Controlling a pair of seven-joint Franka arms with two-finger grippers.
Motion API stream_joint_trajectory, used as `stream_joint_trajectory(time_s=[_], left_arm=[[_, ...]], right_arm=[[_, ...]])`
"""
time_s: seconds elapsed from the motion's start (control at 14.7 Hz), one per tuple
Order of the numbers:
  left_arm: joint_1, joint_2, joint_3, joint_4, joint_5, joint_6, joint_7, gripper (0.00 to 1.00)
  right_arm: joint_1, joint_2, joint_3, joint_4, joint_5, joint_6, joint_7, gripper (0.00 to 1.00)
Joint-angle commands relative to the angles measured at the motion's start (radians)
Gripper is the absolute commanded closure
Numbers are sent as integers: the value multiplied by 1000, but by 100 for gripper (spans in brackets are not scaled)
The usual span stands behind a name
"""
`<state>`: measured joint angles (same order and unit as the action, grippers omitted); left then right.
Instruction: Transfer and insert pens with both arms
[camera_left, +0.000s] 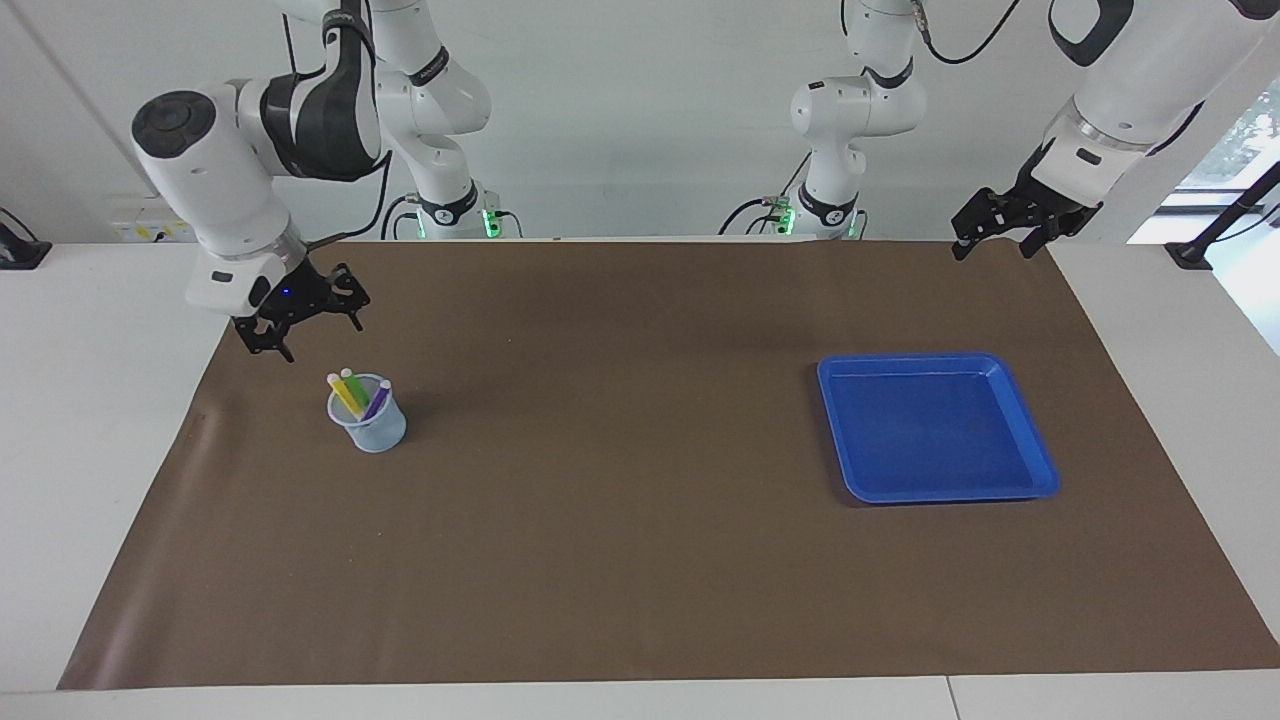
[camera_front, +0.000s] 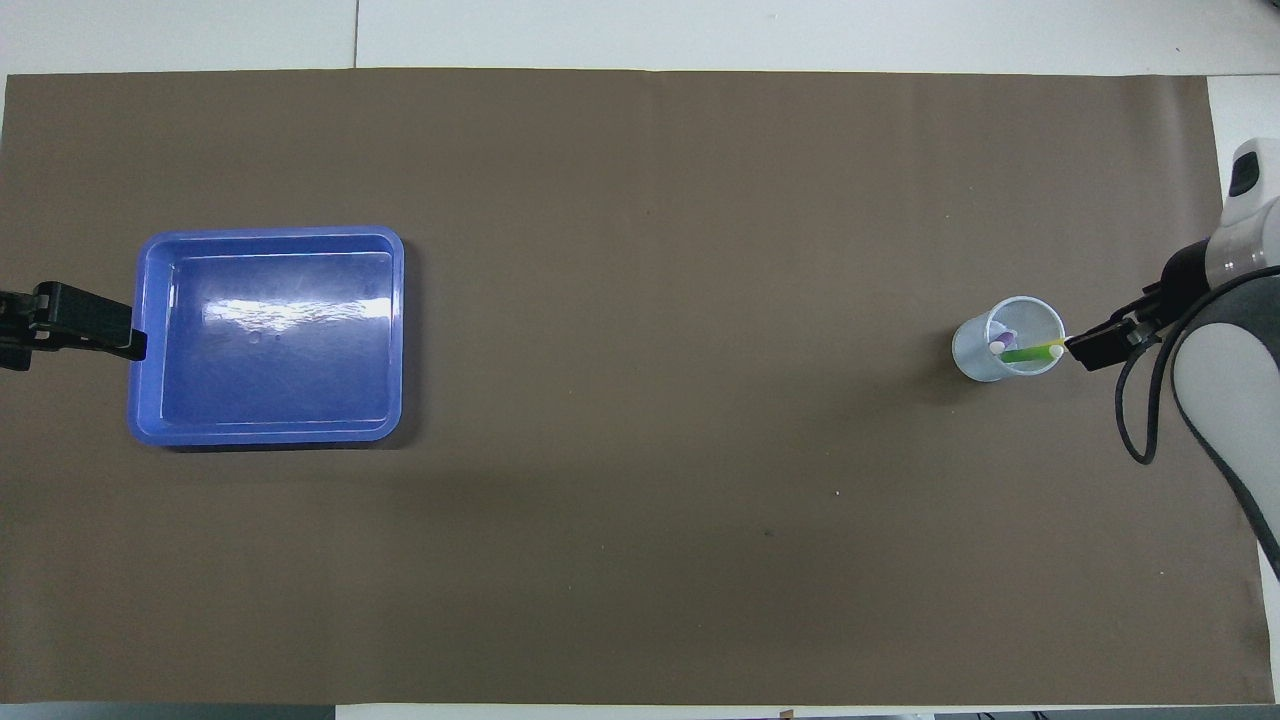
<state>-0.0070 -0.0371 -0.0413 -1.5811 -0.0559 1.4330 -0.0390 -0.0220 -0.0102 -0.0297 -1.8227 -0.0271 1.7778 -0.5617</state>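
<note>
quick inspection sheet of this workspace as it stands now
surface: brown mat covers the white table.
job's things: yellow pen, green pen and purple pen all stand in the pale cup; blue tray holds nothing.
clutter: nothing seen.
hands: right hand open, empty, above the mat beside the cup; left hand open, empty, raised over the mat's edge at the left arm's end.
cables: black cables run along both arms, off the mat.
surroundings: white wall; window at the left arm's end.
</note>
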Motion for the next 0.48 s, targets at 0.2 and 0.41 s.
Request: stream_joint_trajectory(time_s=[0.2,0.41], left_arm=[[-5,22,-12,-2,22,12,24,0],[-2,46,-12,29,22,6,24,0]], right_arm=[[-1,-2,17,270,24,-314,293,0],[-4,-2,19,272,18,-345,373,0]])
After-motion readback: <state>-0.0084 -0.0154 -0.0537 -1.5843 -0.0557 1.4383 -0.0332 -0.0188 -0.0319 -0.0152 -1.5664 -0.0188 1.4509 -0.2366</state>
